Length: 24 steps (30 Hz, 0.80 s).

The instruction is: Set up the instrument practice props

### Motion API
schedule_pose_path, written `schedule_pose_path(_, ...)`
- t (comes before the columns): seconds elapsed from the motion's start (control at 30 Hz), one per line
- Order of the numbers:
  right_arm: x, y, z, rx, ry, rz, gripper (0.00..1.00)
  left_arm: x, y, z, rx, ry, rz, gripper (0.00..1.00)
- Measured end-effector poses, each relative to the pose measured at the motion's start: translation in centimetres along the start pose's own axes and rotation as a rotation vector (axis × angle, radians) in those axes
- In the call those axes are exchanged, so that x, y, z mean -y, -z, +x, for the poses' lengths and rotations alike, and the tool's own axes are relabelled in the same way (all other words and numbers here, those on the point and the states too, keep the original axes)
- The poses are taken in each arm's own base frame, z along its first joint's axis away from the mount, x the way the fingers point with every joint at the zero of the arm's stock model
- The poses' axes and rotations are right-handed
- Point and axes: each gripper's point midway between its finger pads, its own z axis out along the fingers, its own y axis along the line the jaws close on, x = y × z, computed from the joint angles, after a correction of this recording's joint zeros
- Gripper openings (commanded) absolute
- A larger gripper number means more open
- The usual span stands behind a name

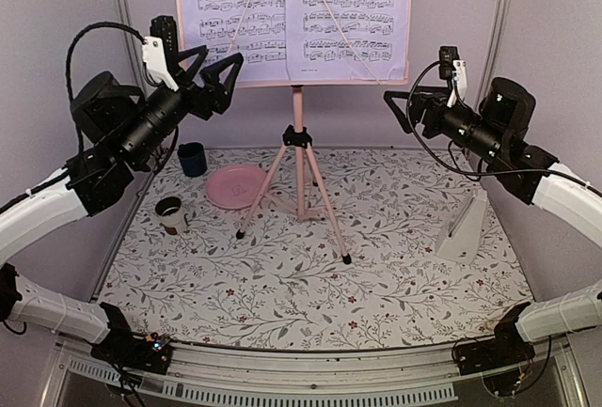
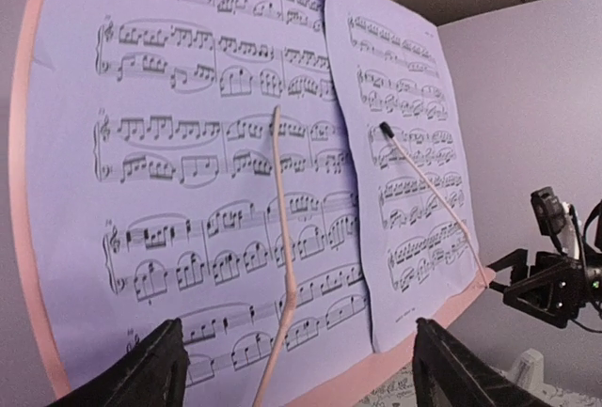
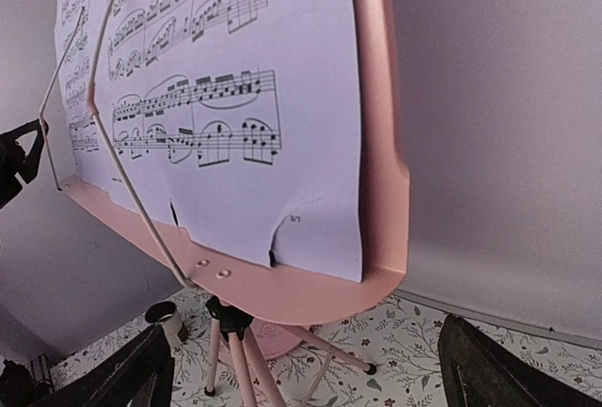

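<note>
Pink music stand (image 1: 299, 148): flat tray on slim tripod, black joint, upright at mid-rear of desk (image 1: 301, 285) with floral-print cover. Lavender-white sheet music pages (image 1: 292, 12), printed, rest on tray under two thin wire arms (image 2: 282, 238). White pyramid metronome (image 1: 464, 228) stands at desk's right side. Left fingers (image 2: 150, 374) and right fingers (image 3: 489, 365): black, spread wide, empty, flanking tray.

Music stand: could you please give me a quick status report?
Left gripper open, right gripper open, both empty. Stand upright between them, sheets on it, metronome at right. Plate by a tripod leg.
</note>
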Motion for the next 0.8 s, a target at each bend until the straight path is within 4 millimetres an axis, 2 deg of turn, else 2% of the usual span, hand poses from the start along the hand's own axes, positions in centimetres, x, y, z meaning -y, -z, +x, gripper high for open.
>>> schedule_pose_path(0.17,1.3,0.4,3.0,-0.091,-0.022,0.037,1.00,-0.8,2.6,5.8,-0.152,0.033,-0.043,0.88)
schedule_pose_path(0.27,1.9,0.8,4.8,-0.154,-0.041,0.068,1.00,-0.7,3.9,7.9,-0.200,0.055,-0.039,0.88)
schedule_pose_path(0.33,2.5,1.6,5.7,-0.190,-0.063,0.112,1.00,-0.7,4.7,10.1,-0.247,0.080,-0.041,0.88)
schedule_pose_path(0.43,4.2,3.3,6.5,-0.228,-0.100,0.230,0.99,-0.1,5.4,13.5,-0.320,0.115,-0.028,0.90)
schedule_pose_path(0.6,8.4,6.4,8.2,-0.289,-0.147,0.517,0.99,1.8,6.1,19.4,-0.441,0.181,0.036,0.91)
schedule_pose_path(0.7,10.2,8.1,9.1,-0.312,-0.160,0.647,0.99,2.4,6.2,20.8,-0.466,0.206,0.059,0.91)
schedule_pose_path(0.8,11.7,9.8,9.6,-0.316,-0.180,0.771,0.99,2.8,6.1,21.0,-0.461,0.215,0.078,0.91)
